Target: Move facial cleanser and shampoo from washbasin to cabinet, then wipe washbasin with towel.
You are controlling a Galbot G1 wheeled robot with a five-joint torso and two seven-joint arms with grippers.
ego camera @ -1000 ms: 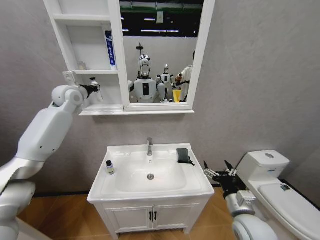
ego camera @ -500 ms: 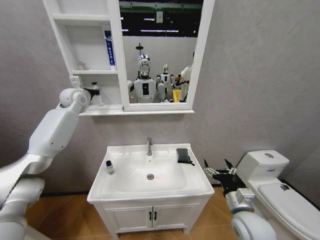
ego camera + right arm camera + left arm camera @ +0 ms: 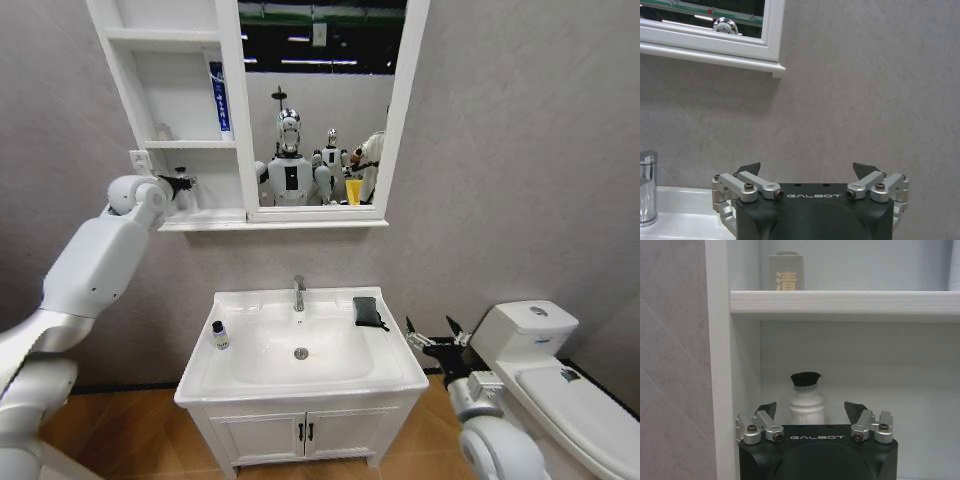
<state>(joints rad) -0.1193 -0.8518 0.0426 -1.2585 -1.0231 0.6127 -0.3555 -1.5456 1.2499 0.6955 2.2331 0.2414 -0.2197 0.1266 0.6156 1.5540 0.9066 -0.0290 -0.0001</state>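
Observation:
My left gripper [image 3: 181, 184] is raised to the bottom shelf of the white cabinet [image 3: 118, 75]. It stands open in the left wrist view [image 3: 811, 409], and a white bottle with a black cap [image 3: 805, 401] stands upright on the shelf just beyond its fingers, not gripped. A second small white bottle with a black cap [image 3: 219, 335] stands on the left rim of the washbasin [image 3: 300, 385]. The dark folded towel [image 3: 368, 311] lies on the rim at the back right. My right gripper [image 3: 435, 340] hangs open to the right of the basin, also shown by the right wrist view [image 3: 810, 170].
A blue tube [image 3: 218, 97] and a small jar [image 3: 785, 272] sit on the middle shelf [image 3: 840, 301]. The chrome tap [image 3: 299, 293] stands at the back of the basin. A white toilet [image 3: 545, 370] is close to my right arm. The mirror [image 3: 318, 100] reflects robots.
My left wrist has shifted a little to the left, away from the shelf, while the white bottle stays standing there. The right gripper has barely moved.

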